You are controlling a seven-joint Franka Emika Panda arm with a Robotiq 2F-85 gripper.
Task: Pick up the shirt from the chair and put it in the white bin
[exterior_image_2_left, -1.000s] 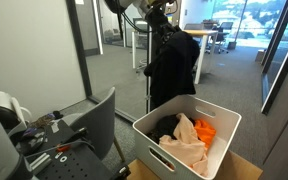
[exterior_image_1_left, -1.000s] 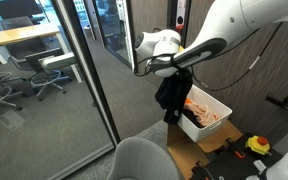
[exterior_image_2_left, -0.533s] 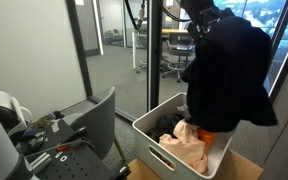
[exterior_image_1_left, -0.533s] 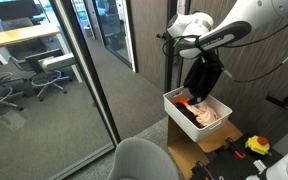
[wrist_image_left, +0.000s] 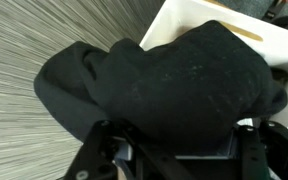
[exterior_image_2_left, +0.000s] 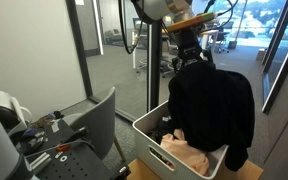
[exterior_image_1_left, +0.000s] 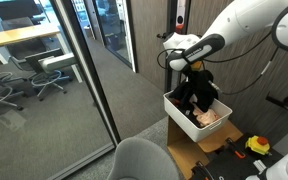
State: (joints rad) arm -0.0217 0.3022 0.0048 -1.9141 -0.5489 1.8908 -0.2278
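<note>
- Over the white bin (exterior_image_2_left: 149, 140), the tool (exterior_image_2_left: 191, 58) is clamped on the top of the black shirt (exterior_image_2_left: 216, 110), with the cloth gathered between its jaws.
- The shirt hangs straight down from the tool. Its lower part is already inside the bin, and in an exterior view it hides one side of the rim.
- In the wrist view the shirt (wrist_image_left: 169, 85) fills most of the picture and lies right against the tool, so the fingertips are covered by cloth. A corner of the bin (wrist_image_left: 184, 20) shows beyond it.
- Pale peach clothes (exterior_image_2_left: 189, 158) lie in the bin, touching the hem of the shirt.
- The bin stands on a wooden stand (exterior_image_1_left: 184, 152).
- The grey chair (exterior_image_2_left: 102, 112) stands near the bin, well apart from the shirt and the tool.
- A glass wall (exterior_image_1_left: 84, 70) runs beside the chair, with office desks behind it.
</note>
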